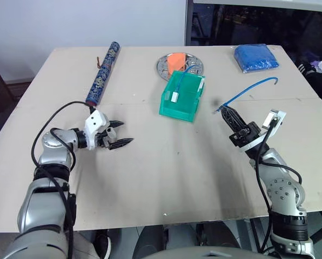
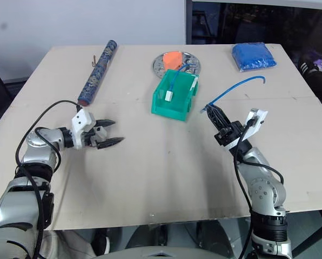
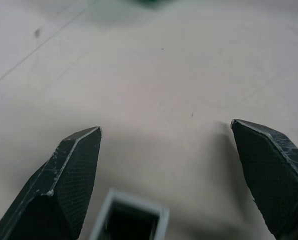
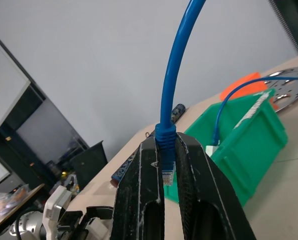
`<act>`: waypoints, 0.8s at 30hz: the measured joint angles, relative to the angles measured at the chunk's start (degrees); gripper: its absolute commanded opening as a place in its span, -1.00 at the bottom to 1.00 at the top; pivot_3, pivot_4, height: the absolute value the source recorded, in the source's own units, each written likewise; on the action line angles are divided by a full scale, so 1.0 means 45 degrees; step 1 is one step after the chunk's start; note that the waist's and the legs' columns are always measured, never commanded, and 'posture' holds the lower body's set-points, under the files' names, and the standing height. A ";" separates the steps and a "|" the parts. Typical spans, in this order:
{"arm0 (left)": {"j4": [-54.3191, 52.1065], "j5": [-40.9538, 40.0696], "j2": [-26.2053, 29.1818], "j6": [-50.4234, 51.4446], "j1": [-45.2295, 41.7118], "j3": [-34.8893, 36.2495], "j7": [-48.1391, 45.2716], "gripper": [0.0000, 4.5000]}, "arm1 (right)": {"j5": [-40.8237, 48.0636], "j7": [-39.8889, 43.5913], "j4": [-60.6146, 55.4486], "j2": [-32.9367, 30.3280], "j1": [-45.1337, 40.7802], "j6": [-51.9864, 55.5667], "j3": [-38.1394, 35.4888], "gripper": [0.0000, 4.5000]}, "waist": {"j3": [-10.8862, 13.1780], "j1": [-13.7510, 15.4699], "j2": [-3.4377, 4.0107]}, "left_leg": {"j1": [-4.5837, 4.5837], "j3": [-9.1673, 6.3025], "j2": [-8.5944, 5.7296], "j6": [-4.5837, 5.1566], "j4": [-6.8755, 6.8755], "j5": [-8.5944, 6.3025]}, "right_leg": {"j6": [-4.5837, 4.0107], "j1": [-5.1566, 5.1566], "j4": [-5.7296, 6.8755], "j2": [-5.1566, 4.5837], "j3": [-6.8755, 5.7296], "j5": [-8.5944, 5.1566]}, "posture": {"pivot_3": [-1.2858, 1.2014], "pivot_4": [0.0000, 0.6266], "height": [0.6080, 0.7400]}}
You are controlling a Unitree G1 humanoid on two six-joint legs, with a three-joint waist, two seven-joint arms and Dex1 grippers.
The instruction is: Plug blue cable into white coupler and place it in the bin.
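Left gripper (image 1: 119, 133) hovers low over the bare left part of the table (image 1: 150, 183), fingers spread wide, a white coupler between them.

Behind it, a dark patterned tube (image 1: 102, 73) lies near the far-left edge.

Centre: the bin (image 1: 182, 97), green, already holds a white coupler (image 1: 174, 97) with a second blue cable (image 2: 177, 74) rising out of it — whether the two are joined I cannot tell. A silver plate (image 1: 162, 66) with an orange piece (image 1: 175, 61) sits just behind the bin.

Right gripper (image 1: 226, 112) is raised, fingers clamped on the blue cable (image 1: 250, 89) just behind its clear plug; the free length arcs up and away toward the folded blue cloth (image 1: 255, 58) at the far right.

Step in hand, as I judge it: the left hand must close on the coupler between its fingers. Best done by pinching the block by its sides so the socket face stays clear — then presenting it square to the plug. Risk: snagging the cable already in the bin.
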 measured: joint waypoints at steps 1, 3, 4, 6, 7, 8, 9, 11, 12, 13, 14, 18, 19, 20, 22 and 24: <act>0.0135 0.0011 0.0003 -0.0112 -0.0003 -0.0032 -0.0135 0.89 | -0.0002 -0.0028 -0.0057 0.0000 0.0025 -0.0002 0.0000 -1.00 | 0.0000 -0.0026 -0.0001 | -0.0002 -0.0001 0.0001 0.0000 0.0000 0.0000 | 0.0000 0.0000 0.0000 -0.0006 0.0001 0.0000 | 0.03 -0.52 1.00; 0.0261 0.0017 0.0099 -0.0367 -0.0001 -0.0035 -0.0491 0.89 | -0.0016 -0.0080 -0.0184 0.0000 0.0123 -0.0007 -0.0001 -1.00 | 0.0000 -0.0075 -0.0001 | -0.0004 -0.0004 0.0006 0.0000 0.0001 0.0000 | 0.0000 0.0000 -0.0001 -0.0020 0.0005 0.0000 | 0.03 -0.52 1.00; 0.0277 0.0014 0.0171 -0.0480 0.0033 -0.0034 -0.0645 0.89 | -0.0024 -0.0109 -0.0199 0.0000 0.0164 -0.0007 0.0000 -1.00 | -0.0001 -0.0098 -0.0001 | -0.0005 -0.0005 0.0006 0.0000 -0.0001 0.0000 | 0.0000 0.0001 -0.0001 -0.0023 0.0006 0.0000 | 0.03 -0.52 1.00; 0.0309 -0.0036 0.0270 -0.0546 0.0135 0.0003 -0.0724 0.89 | -0.0044 -0.0163 -0.0202 0.0000 0.0239 -0.0008 -0.0001 -1.00 | -0.0001 -0.0147 -0.0001 | -0.0003 -0.0008 0.0009 0.0000 -0.0001 0.0000 | 0.0000 0.0001 -0.0001 -0.0027 0.0006 0.0000 | 0.03 -0.52 1.00; 0.0320 -0.0046 0.0291 -0.0548 0.0165 0.0038 -0.0692 0.89 | -0.0068 -0.0184 -0.0202 0.0000 0.0256 -0.0010 -0.0001 -1.00 | -0.0001 -0.0173 -0.0001 | -0.0002 -0.0008 0.0010 0.0000 -0.0001 0.0000 | 0.0000 0.0001 -0.0001 -0.0027 0.0009 0.0000 | 0.03 -0.52 1.00; 0.0343 -0.0060 0.0295 -0.0544 0.0199 0.0126 -0.0574 0.89 | -0.0104 -0.0204 -0.0202 0.0001 0.0260 -0.0011 0.0002 -1.00 | -0.0001 -0.0198 -0.0001 | 0.0000 -0.0008 0.0010 0.0000 -0.0001 0.0000 | 0.0000 0.0001 -0.0001 -0.0028 0.0011 0.0000 | 0.03 -0.52 1.00; 0.0353 -0.0080 0.0295 -0.0537 0.0238 0.0230 -0.0416 0.89 | -0.0128 -0.0214 -0.0202 0.0001 0.0264 -0.0011 0.0003 -1.00 | -0.0001 -0.0215 -0.0001 | 0.0003 -0.0008 0.0012 0.0001 -0.0001 0.0000 | 0.0000 0.0001 -0.0001 -0.0028 0.0014 0.0000 | 0.03 -0.52 1.00; 0.0364 -0.0169 0.0355 -0.0518 0.0448 0.0523 0.0155 0.89 | -0.0197 -0.0223 -0.0202 0.0004 0.0267 -0.0013 0.0007 -1.00 | -0.0001 -0.0229 -0.0001 | 0.0010 -0.0010 0.0014 0.0001 -0.0001 0.0000 | 0.0000 0.0000 -0.0001 -0.0030 0.0017 0.0000 | 0.03 -0.52 1.00; 0.0352 -0.0261 0.0396 -0.0516 0.0605 0.0704 0.0316 0.89 | -0.0212 -0.0225 -0.0202 0.0003 0.0269 -0.0014 0.0003 -1.00 | -0.0001 -0.0232 -0.0002 | 0.0011 -0.0011 0.0017 0.0000 -0.0001 0.0000 | 0.0000 0.0000 0.0000 -0.0030 0.0018 0.0000 | 0.03 -0.52 1.00; 0.0294 -0.0364 0.0441 -0.0516 0.0843 0.0848 0.0462 0.89 | -0.0218 -0.0223 -0.0202 0.0004 0.0273 -0.0014 0.0007 -1.00 | -0.0002 -0.0232 -0.0002 | 0.0012 -0.0011 0.0018 0.0000 -0.0001 0.0000 | 0.0000 0.0000 0.0001 -0.0032 0.0018 0.0000 | 0.03 -0.52 1.00; 0.0202 -0.0506 0.0453 -0.0517 0.1071 0.1014 0.0515 0.89 | -0.0224 -0.0222 -0.0202 0.0004 0.0276 -0.0013 0.0006 -1.00 | -0.0003 -0.0226 -0.0003 | 0.0013 -0.0011 0.0018 0.0000 -0.0001 0.0000 | 0.0000 0.0001 0.0003 -0.0037 0.0015 0.0000 | 0.03 -0.52 1.00; -0.0340 -0.0832 0.0441 -0.0489 0.1719 0.1322 0.0710 0.89 | -0.0237 -0.0200 -0.0199 0.0005 0.0273 0.0002 0.0046 -1.00 | -0.0009 -0.0224 -0.0008 | 0.0015 -0.0009 0.0015 0.0001 -0.0001 -0.0001 | 0.0003 0.0003 0.0002 -0.0050 0.0016 0.0002 | 0.03 -0.52 1.00; -0.0472 -0.0921 0.0416 -0.0423 0.1844 0.1371 0.0803 0.89 | -0.0241 -0.0192 -0.0199 0.0002 0.0272 0.0006 0.0046 -1.00 | -0.0010 -0.0228 -0.0008 | 0.0019 -0.0009 0.0015 0.0000 -0.0002 0.0000 | 0.0003 0.0003 0.0004 -0.0048 0.0017 0.0002 | 0.03 -0.52 1.00; -0.0561 -0.0984 0.0383 -0.0281 0.1923 0.1429 0.0926 0.89 | -0.0243 -0.0188 -0.0199 -0.0004 0.0271 0.0011 0.0046 -1.00 | -0.0011 -0.0228 -0.0006 | 0.0021 -0.0009 0.0015 0.0000 -0.0001 0.0000 | 0.0003 0.0003 0.0007 -0.0048 0.0017 0.0002 | 0.03 -0.52 1.00; -0.0674 -0.1133 0.0281 -0.0089 0.2069 0.1595 0.1060 0.89 | -0.0247 -0.0185 -0.0197 -0.0013 0.0269 0.0023 0.0046 -1.00 | -0.0012 -0.0223 -0.0005 | 0.0022 -0.0011 0.0015 0.0000 -0.0002 0.0000 | 0.0003 0.0003 0.0010 -0.0048 0.0015 0.0002 | 0.03 -0.52 1.00; -0.0985 -0.1358 0.0193 0.0031 0.2417 0.1765 0.1316 0.89 | -0.0252 -0.0189 -0.0198 -0.0019 0.0266 0.0046 0.0041 -1.00 | -0.0014 -0.0231 -0.0003 | 0.0025 -0.0009 0.0016 0.0000 -0.0002 0.0000 | 0.0003 0.0004 0.0010 -0.0049 0.0019 0.0002 | 0.03 -0.52 1.00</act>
